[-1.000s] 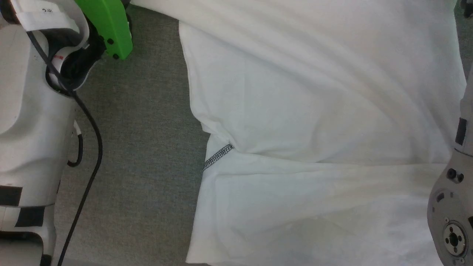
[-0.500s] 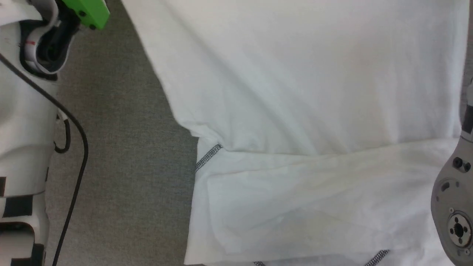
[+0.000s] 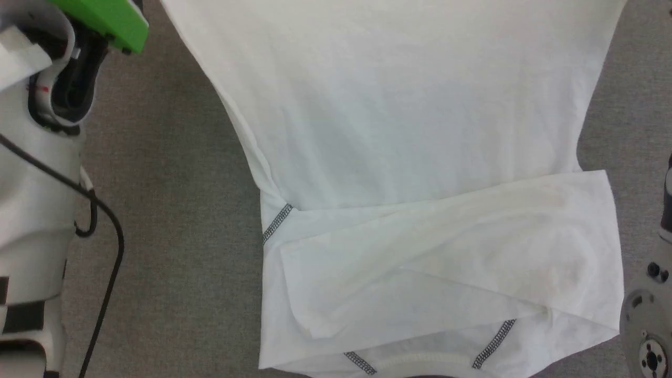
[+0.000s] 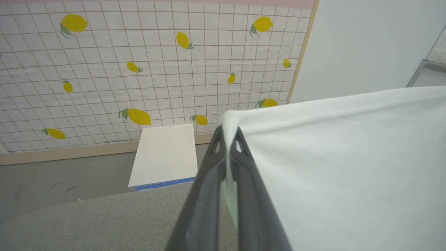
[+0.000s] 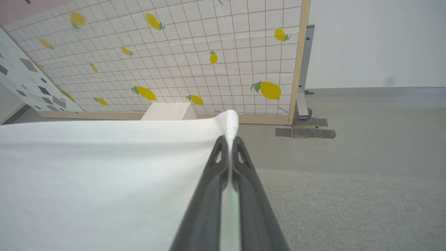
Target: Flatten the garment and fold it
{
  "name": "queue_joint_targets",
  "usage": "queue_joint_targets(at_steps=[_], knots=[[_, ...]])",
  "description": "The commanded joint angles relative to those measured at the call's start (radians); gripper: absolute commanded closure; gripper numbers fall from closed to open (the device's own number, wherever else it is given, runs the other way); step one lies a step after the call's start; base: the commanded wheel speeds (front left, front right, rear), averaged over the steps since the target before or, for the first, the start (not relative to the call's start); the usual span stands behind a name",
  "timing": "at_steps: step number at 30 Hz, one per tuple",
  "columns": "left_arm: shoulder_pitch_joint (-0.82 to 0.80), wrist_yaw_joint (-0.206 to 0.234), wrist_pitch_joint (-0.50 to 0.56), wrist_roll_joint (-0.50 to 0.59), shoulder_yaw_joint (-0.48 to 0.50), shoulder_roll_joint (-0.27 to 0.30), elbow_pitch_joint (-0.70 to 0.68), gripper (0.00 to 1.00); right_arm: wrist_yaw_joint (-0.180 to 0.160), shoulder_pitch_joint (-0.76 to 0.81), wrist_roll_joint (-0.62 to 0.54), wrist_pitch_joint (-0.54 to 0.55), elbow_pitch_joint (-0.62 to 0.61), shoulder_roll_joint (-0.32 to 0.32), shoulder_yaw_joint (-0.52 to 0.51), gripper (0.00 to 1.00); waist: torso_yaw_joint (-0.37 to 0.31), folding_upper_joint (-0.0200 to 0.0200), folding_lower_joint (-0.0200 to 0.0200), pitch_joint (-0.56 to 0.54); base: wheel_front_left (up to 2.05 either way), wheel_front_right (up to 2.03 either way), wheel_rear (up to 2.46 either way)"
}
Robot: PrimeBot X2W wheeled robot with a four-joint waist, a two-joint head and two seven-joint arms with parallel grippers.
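Pinched shut on one corner of the garment (image 3: 409,105) each: left gripper (image 4: 228,136) and right gripper (image 5: 230,139), jaws closed flat with only a thin fold of cloth between; probably held so to keep the hem taut and level, either for smoothing or for carrying over into a fold. Spread in the head view from 12 o'clock down to the collar at 6 o'clock, over the grey surface (image 3: 173,210); sleeve (image 3: 472,247) laid slantwise across the body toward 5 o'clock, not yet square. Wide bare surface at 9 o'clock, a narrower strip at 3 o'clock; white box (image 4: 165,155) at 9 o'clock of the left fingertips, down on the floor, well apart.
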Motion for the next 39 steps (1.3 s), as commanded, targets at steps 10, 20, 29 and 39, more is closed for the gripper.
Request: queue_joint_targets(at_steps=[10, 20, 29, 39], knots=[[0.385, 0.015, -0.075, 0.006, 0.001, 0.086, -0.28, 1.0, -0.002, 0.363, 0.162, 0.034, -0.257, -0.021, -0.008, 1.0, -0.035, 0.0, 0.0001, -0.223, 0.0, 0.0, 0.0], [0.865, 0.099, -0.139, 0.063, -0.079, 0.106, -0.586, 1.0, -0.002, 0.85, 0.303, 0.08, -0.537, 0.033, -0.064, 1.0, -0.016, 0.0, 0.0001, -0.329, 0.0, 0.0, 0.0], [1.083, 0.097, -0.163, 0.049, -0.145, 0.119, -0.589, 1.0, -0.002, 1.106, 0.397, 0.051, -0.621, 0.053, -0.069, 1.0, -0.018, 0.0, 0.0001, -0.367, 0.0, 0.0, 0.0], [1.226, 0.072, -0.187, 0.079, -0.236, 0.137, -0.551, 1.0, -0.002, 1.354, 0.456, 0.007, -0.646, 0.04, 0.005, 1.0, -0.024, 0.0, 0.0001, -0.383, 0.0, 0.0, 0.0]])
